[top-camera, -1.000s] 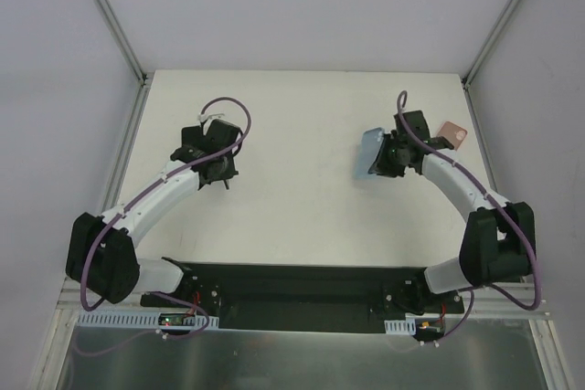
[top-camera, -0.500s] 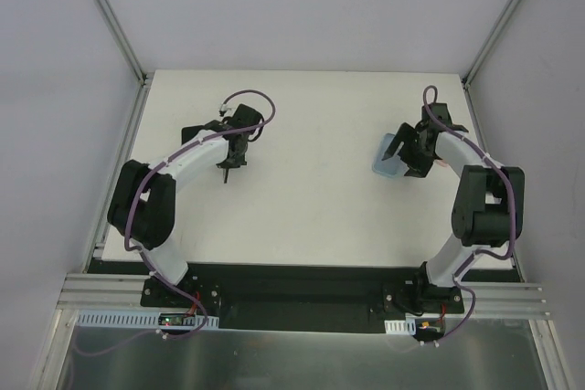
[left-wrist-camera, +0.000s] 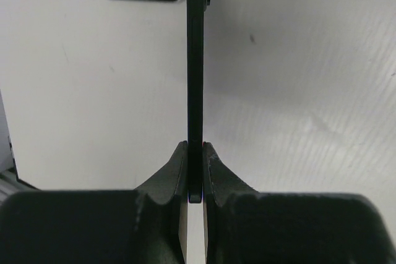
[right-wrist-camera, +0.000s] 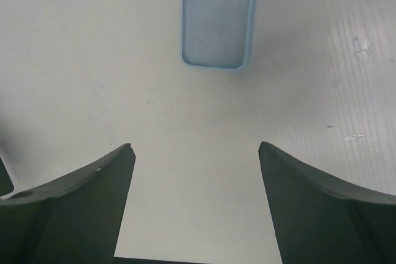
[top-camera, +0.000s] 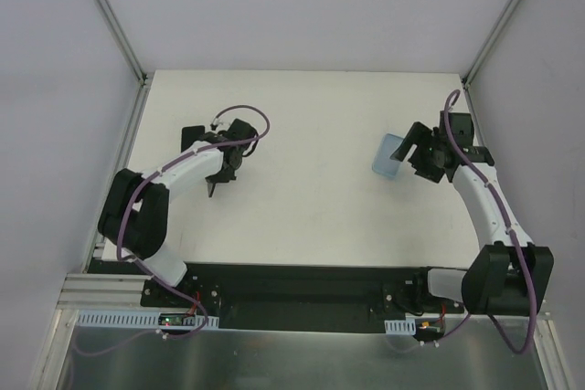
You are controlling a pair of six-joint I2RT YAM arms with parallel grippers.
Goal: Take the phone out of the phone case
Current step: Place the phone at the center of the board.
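The left fingers (left-wrist-camera: 179, 160) pinch the black phone (left-wrist-camera: 195, 78) tight, seen edge-on only from the left wrist. The right fingers (right-wrist-camera: 116, 174) are wide apart and empty, the blue phone case (right-wrist-camera: 218, 17) flat on the surface (right-wrist-camera: 93, 60) ahead.

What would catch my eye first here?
A thin black slab, likely the phone, is pinched edge-on in the left arm's jaws, over the white table's left side. On the right, a light blue rectangular phone case lies flat, just ahead of the right arm's open jaws.
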